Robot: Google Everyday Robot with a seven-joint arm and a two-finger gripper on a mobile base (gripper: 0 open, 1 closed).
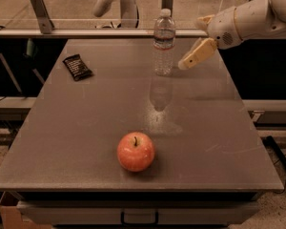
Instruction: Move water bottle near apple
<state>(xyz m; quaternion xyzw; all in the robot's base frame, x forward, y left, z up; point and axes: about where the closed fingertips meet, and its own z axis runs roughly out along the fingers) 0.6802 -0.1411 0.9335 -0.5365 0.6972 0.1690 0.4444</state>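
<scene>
The water bottle (164,42) stands upright at the far middle of the grey table (86,128); it is clear ribbed plastic with a white cap and a dark label band. The apple (136,151), red-orange with a short stem, sits near the table's front edge, well apart from the bottle. My gripper (193,44) hovers just right of the bottle at about label height, on the white arm (248,20) coming in from the upper right. Its yellowish fingers (198,55) are spread open and empty, and the lower fingertip is close to the bottle without touching it.
A small black snack wrapper (77,67) lies at the table's far left. A metal rail (86,32) with upright posts runs behind the table's back edge. Another white robot arm (117,1) stands beyond the rail. The floor is visible on both sides.
</scene>
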